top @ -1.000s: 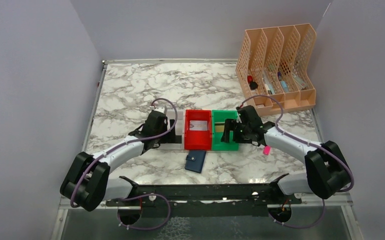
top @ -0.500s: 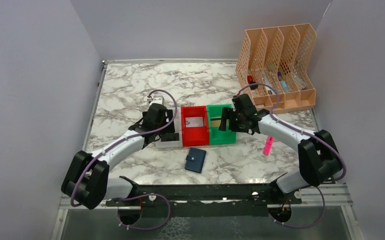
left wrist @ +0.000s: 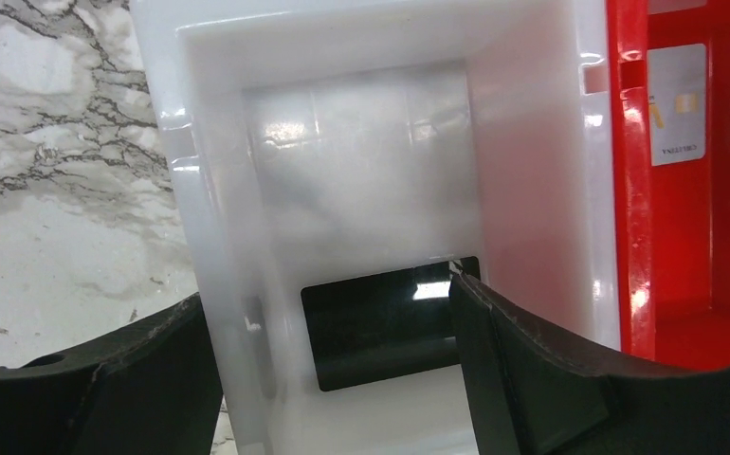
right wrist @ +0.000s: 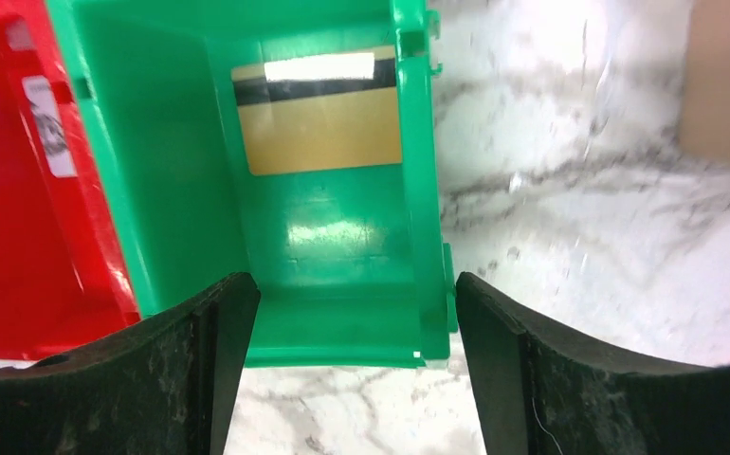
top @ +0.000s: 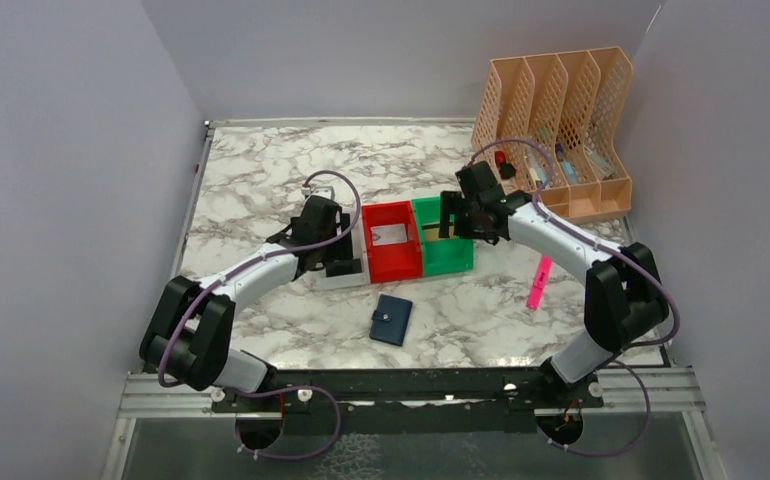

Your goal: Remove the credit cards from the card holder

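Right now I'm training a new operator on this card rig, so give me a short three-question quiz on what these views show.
1. True or false: the card holder lies closed on the table, outside every bin.
2. Which bin holds the tan-gold card? A red, B green, C white.
3. Fill in the colour of the credit card lying in the white bin: ____.
Key: 1 true; 2 B; 3 black.

There is a navy card holder (top: 391, 321), red bin (top: 406, 263), green bin (top: 451, 262), white bin (left wrist: 532, 190) and grey-veined marble table (top: 261, 170).
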{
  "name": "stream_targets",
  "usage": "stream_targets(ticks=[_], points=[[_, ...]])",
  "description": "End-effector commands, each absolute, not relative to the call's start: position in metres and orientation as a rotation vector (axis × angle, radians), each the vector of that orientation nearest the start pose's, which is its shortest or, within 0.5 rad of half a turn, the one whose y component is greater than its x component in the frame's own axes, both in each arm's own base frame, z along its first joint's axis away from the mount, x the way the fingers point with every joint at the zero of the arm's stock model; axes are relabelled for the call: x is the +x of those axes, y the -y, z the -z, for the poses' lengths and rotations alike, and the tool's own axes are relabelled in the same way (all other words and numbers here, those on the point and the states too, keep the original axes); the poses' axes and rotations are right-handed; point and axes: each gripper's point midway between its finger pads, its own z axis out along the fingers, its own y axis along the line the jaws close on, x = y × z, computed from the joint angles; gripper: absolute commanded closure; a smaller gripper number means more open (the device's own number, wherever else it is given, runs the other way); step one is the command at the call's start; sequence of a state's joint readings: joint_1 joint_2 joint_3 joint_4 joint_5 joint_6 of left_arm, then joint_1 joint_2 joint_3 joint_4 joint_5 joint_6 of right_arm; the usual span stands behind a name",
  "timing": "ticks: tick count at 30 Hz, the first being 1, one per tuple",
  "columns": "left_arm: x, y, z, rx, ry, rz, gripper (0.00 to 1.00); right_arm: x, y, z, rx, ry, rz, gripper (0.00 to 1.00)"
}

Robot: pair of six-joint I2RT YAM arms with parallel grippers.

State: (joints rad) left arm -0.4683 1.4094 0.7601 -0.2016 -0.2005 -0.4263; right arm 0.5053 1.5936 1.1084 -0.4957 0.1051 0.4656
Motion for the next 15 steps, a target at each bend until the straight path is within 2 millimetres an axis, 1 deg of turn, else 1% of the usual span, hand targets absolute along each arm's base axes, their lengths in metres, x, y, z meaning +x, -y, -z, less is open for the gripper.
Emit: stream_targets(ticks=[1,3,4,6,9,10,11,12,13,15], points=[[0.331,0.144,-0.079,-0.057,-2.381,0.190,0.15,0.351,-0.170,-0.106,-0.004,-2.529,-0.112,0.17],[0.325,0.134,-0.081,-0.083,-2.377,0.152,0.10,0.342,-0.168,-0.107,0.013,-2.529,-0.136,0.14],[0.321,0.129,-0.083,-0.093,-2.372,0.142,0.07,0.334,-0.167,-0.105,0.025,-2.538,-0.154,0.13],[0.311,0.123,-0.086,-0.107,-2.363,0.136,0.04,0.313,-0.167,-0.100,0.043,-2.567,-0.214,0.12],[0.294,0.117,-0.095,-0.132,-2.347,0.167,0.02,0.276,-0.174,-0.094,0.053,-2.612,-0.383,0.12],[0.288,0.117,-0.098,-0.132,-2.338,0.194,0.01,0.262,-0.180,-0.093,0.048,-2.622,-0.469,0.12],[0.282,0.119,-0.101,-0.122,-2.328,0.236,0.01,0.249,-0.186,-0.096,0.029,-2.609,-0.567,0.12],[0.275,0.123,-0.105,-0.103,-2.316,0.286,0.02,0.235,-0.193,-0.095,0.013,-2.609,-0.670,0.12],[0.269,0.130,-0.110,-0.074,-2.307,0.348,0.04,0.217,-0.199,-0.088,0.001,-2.619,-0.777,0.12],[0.256,0.144,-0.120,-0.014,-2.284,0.469,0.07,0.193,-0.215,-0.087,-0.015,-2.591,-1.000,0.14]])
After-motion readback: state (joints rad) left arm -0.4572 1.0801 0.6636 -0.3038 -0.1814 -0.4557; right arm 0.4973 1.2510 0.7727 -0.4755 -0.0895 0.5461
